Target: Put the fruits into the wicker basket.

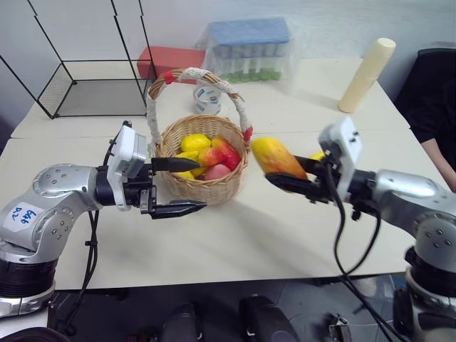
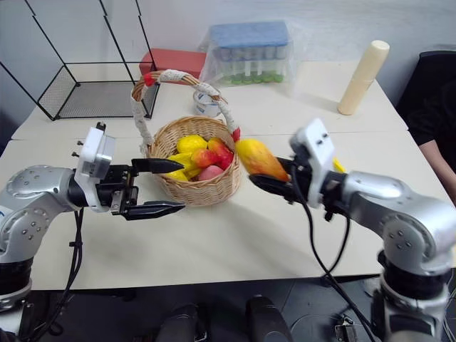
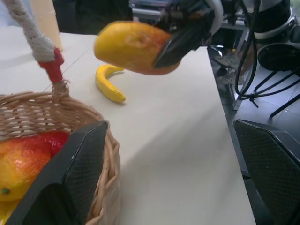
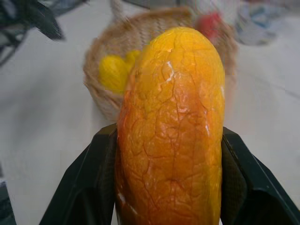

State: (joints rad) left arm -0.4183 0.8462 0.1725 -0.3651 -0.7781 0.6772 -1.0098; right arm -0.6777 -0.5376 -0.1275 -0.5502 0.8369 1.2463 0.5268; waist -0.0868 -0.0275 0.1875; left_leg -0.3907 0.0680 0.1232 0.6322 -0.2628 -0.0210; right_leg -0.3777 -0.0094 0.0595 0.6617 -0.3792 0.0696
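Note:
The wicker basket point(image 1: 208, 187) stands mid-table and holds several yellow and red fruits point(image 1: 206, 154). My right gripper point(image 1: 285, 169) is shut on an orange-red mango point(image 1: 275, 157), which hangs above the table just right of the basket's rim. A yellow banana point(image 3: 110, 85) lies on the table behind that gripper. My left gripper point(image 1: 201, 185) is open at the basket's near-left side. One of its fingers reaches over the rim and the other is in front of the wall, with nothing held between them.
A black wire cage point(image 1: 78, 85) stands at the back left, with a red box point(image 1: 171, 60) and a blue-lidded plastic container point(image 1: 249, 50) beside it. A tape roll point(image 1: 208, 100) lies behind the basket. A cream roll point(image 1: 365, 75) leans at the back right near a person's dark sleeve point(image 1: 434, 100).

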